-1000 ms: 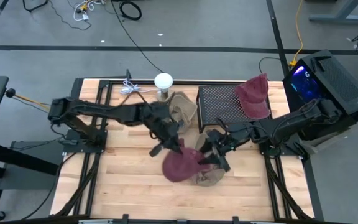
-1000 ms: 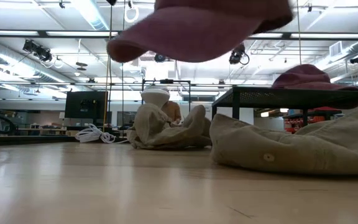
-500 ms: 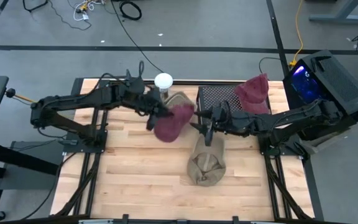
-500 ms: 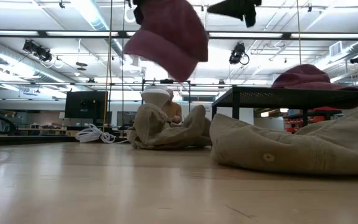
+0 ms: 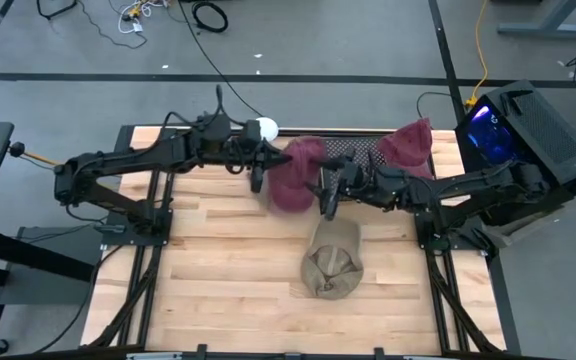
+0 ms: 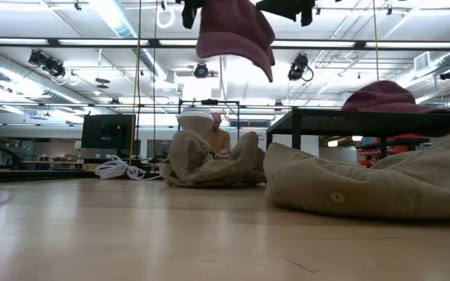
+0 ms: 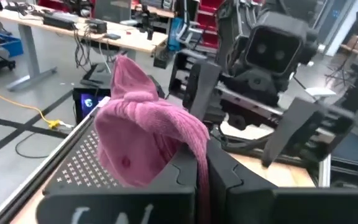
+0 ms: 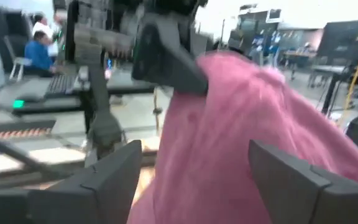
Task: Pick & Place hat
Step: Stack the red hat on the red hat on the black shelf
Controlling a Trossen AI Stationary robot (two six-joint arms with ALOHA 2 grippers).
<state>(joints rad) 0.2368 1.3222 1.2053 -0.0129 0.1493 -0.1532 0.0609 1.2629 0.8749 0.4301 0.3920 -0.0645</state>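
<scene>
A maroon hat (image 5: 293, 180) hangs high above the table's far middle, with my left gripper (image 5: 260, 172) shut on it. In the low view the maroon hat (image 6: 237, 31) hangs at the top. My right gripper (image 5: 325, 190) faces it from the right, open. In the right wrist view its fingers (image 8: 114, 177) stand on either side of the hat (image 8: 247, 137); I cannot tell whether they touch it. A second maroon hat (image 5: 408, 152) lies on the black mesh rack (image 5: 353, 160). A beige hat (image 5: 333, 262) rests on the table. My left gripper pinches a bunched fold of the maroon hat's cloth (image 7: 194, 134) between its two shut fingers. The fingers lie about level and come from the table's left. The hat hangs slack below and beyond them, lifted clear of the table.
Another beige hat (image 6: 209, 160) lies crumpled near the far edge beside a white round object (image 5: 263, 127). A white cable (image 6: 119, 168) is coiled at the far left. The near half of the wooden table (image 5: 218, 290) holds only the beige hat.
My left gripper has carried the maroon hat up from over the beige hat toward the table's far edge, tipping from slanting down to about level. The hat, spread out before, now hangs down. My right gripper has risen, gone toward the far edge and turned level to face the hat.
</scene>
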